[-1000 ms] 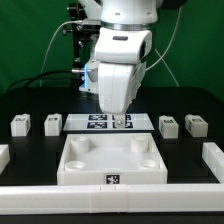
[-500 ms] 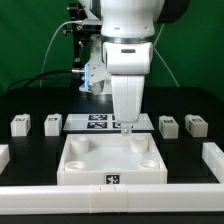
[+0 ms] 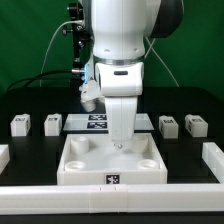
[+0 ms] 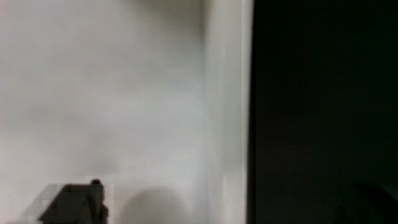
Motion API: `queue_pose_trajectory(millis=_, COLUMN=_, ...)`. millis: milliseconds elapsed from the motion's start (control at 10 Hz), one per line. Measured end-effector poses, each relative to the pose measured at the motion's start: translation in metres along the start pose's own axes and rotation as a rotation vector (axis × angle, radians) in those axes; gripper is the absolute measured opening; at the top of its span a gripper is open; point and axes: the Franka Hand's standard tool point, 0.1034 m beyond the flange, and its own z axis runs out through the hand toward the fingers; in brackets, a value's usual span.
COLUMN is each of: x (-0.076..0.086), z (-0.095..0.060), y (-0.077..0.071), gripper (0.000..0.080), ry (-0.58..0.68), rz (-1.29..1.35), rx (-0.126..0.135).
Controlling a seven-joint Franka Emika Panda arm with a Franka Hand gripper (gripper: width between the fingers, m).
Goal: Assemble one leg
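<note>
**A:** Quick, near to far. What's closest?

**B:** A white bar (image 3: 60,200) runs along the near edge of the black table (image 3: 35,142). Just past it is the big white tray-like part (image 3: 80,172), corner sockets up, with a small tag (image 3: 112,181) on its near wall. There's a white rail (image 3: 3,154) at the exterior view's left edge and another (image 3: 213,154) at the right.

**A:** Gripper?

**B:** The gripper (image 3: 119,143) points straight down over the far middle of the tray, one tip low inside it, the other beyond its far wall. I can't tell if the inside one touches the floor.

**A:** Open or closed?

**B:** Open. The wrist view is a blur of white surface on one side and black on the other, with one dark finger (image 4: 75,205) showing. The tray's far wall is between the tips.

**A:** Legs?

**B:** Four small white blocks in a row beyond the tray, all on the table and well apart from the gripper. On the exterior view's left are the outer left leg (image 3: 19,125) and inner left leg (image 3: 52,123). On the right are the inner right leg (image 3: 168,126) and outer right leg (image 3: 196,125).

**A:** Between them?

**B:** The marker board (image 3: 92,122), flat, partly hidden by the arm. Farthest back is a green backdrop (image 3: 30,50).
</note>
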Motion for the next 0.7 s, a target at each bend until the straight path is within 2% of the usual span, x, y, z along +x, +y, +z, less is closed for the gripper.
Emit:
queue_pose_trajectory(millis=100, x=0.0004, z=-0.0002, y=-0.0001, gripper=0.065, ry=0.0, rz=0.006, rx=0.0)
queue_pose_trajectory(millis=300, x=0.0002, z=0.0004, y=-0.0004, gripper=0.0391, ry=0.0, rz=0.012, rx=0.001)
queue_pose_trajectory(millis=400, x=0.0001, z=0.0005, y=-0.0005, gripper=0.0391, ry=0.0, rz=0.013, rx=0.002)
queue_pose_trajectory(millis=500, x=0.0001, z=0.0008, y=-0.0006, gripper=0.0208, ry=0.0, rz=0.013, rx=0.002)
queue_pose_trajectory(millis=600, x=0.0001, z=0.0009, y=-0.0006, gripper=0.0076, ry=0.0, rz=0.013, rx=0.002)
queue_pose_trajectory(millis=700, x=0.0, z=0.0006, y=-0.0002, gripper=0.0076, ry=0.0, rz=0.013, rx=0.001)
